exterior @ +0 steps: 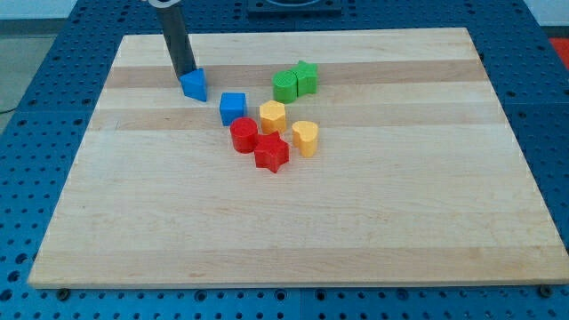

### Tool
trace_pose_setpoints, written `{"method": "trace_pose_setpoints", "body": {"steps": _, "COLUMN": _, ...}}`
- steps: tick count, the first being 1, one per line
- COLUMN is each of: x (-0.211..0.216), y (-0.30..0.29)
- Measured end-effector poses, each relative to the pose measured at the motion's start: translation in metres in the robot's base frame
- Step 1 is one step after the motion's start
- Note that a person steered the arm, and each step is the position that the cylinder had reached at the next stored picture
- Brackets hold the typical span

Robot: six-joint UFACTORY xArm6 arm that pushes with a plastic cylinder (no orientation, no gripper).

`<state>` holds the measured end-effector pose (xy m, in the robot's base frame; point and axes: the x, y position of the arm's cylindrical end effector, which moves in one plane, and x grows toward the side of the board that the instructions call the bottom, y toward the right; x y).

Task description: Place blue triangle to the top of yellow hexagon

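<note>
The blue triangle (194, 84) lies on the wooden board (293, 222) at the upper left. My tip (184, 73) is right at its upper left side, touching or almost touching it. The yellow hexagon (272, 116) sits near the board's middle, to the right and below the blue triangle. A blue cube (233, 108) lies between them, just left of the hexagon.
A green cylinder (285, 86) and a green star (305, 77) sit together above the hexagon. A red cylinder (244, 135) and a red star (272, 153) lie below it. A yellow heart (305, 138) lies at its lower right.
</note>
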<state>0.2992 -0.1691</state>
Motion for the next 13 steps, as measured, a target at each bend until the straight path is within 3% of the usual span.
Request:
{"method": "trace_pose_setpoints", "body": {"steps": 3, "x": 0.003, "y": -0.030}}
{"method": "trace_pose_setpoints", "body": {"steps": 7, "x": 0.014, "y": 0.054}}
{"method": "trace_pose_setpoints", "body": {"steps": 8, "x": 0.013, "y": 0.051}}
{"method": "trace_pose_setpoints", "body": {"steps": 10, "x": 0.013, "y": -0.021}}
{"method": "trace_pose_setpoints", "body": {"steps": 13, "x": 0.038, "y": -0.014}}
